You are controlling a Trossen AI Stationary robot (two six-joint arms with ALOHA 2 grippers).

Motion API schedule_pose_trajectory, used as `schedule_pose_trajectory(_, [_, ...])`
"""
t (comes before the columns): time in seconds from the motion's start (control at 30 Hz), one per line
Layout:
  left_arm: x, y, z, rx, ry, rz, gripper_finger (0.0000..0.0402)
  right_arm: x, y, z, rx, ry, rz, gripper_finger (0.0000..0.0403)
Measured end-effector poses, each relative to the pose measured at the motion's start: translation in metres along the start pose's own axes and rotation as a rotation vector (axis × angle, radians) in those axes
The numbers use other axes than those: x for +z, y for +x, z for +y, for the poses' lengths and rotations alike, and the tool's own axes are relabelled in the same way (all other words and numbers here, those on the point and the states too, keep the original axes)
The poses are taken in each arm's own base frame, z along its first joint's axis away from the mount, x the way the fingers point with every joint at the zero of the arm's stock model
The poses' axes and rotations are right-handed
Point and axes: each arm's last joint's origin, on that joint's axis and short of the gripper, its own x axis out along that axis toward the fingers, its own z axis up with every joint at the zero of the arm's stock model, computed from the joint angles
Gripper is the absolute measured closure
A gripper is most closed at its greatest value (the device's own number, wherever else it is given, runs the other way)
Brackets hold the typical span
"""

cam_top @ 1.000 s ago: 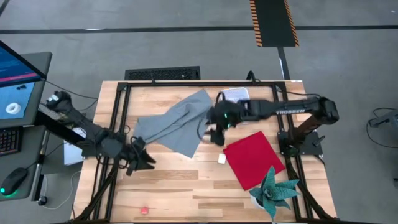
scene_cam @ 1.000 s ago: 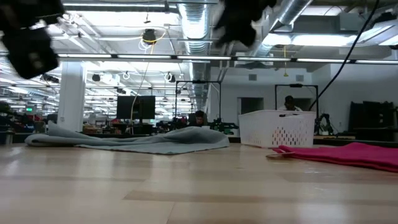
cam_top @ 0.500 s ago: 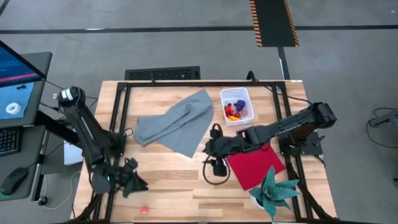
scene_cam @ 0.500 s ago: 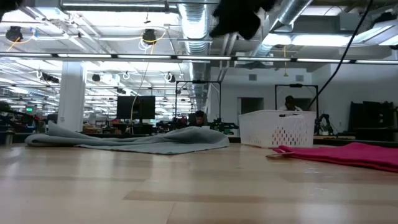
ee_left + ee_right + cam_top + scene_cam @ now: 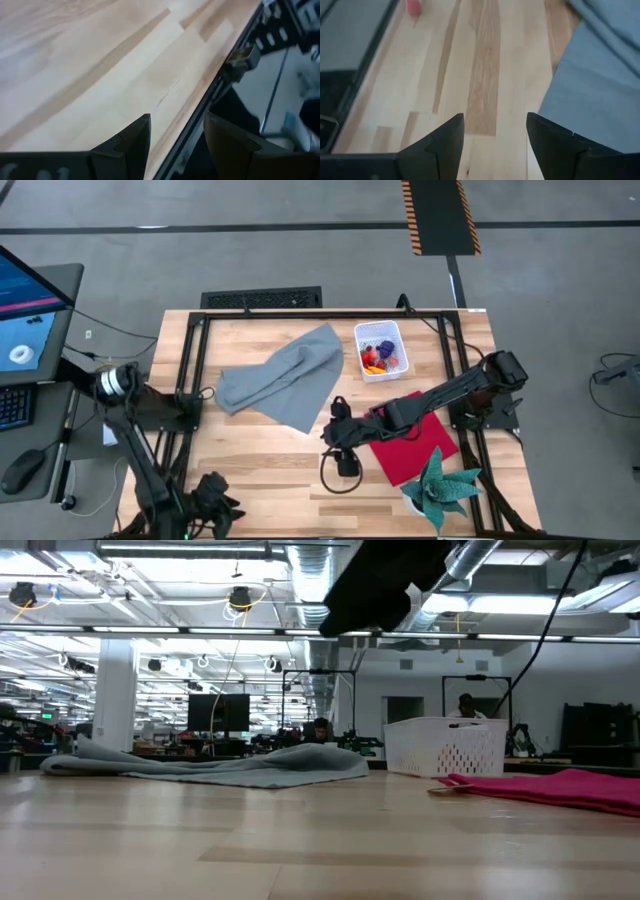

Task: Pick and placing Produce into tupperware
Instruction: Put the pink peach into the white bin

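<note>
Both tools hang open and empty: the right tool [image 5: 338,442] at bench centre, the left tool [image 5: 212,508] at seven o'clock. The tub [image 5: 381,351], at one o'clock, holds produce [image 5: 377,357]. A stray red piece [image 5: 413,6] probably needs a slow, centred approach.

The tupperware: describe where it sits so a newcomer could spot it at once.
On the wooden table, look along the far edge, right of the crumpled grey cloth and beyond the red cloth. The tupperware is the small white rectangular tub there, the only container on the table, with colourful produce inside.
</note>
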Motion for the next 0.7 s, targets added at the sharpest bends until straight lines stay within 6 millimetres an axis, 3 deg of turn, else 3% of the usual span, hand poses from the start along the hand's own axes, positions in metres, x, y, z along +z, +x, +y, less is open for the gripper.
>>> schedule_pose_trajectory(0.33, [-0.049,0.020,-0.015,0.106,-0.167,0.017,0.0233,-0.006,-0.002,0.023,0.036,-0.059,0.022,0.0178])
schedule_pose_trajectory(0.57, [-0.053,0.017,-0.023,0.286,-0.140,-0.010,0.0286,-0.009,-0.004,0.034,0.042,-0.077,0.019,0.0188])
schedule_pose_trajectory(0.7, [-0.055,0.015,-0.029,0.274,-0.149,-0.011,0.0311,-0.008,-0.006,0.043,0.062,-0.086,-0.003,0.0188])
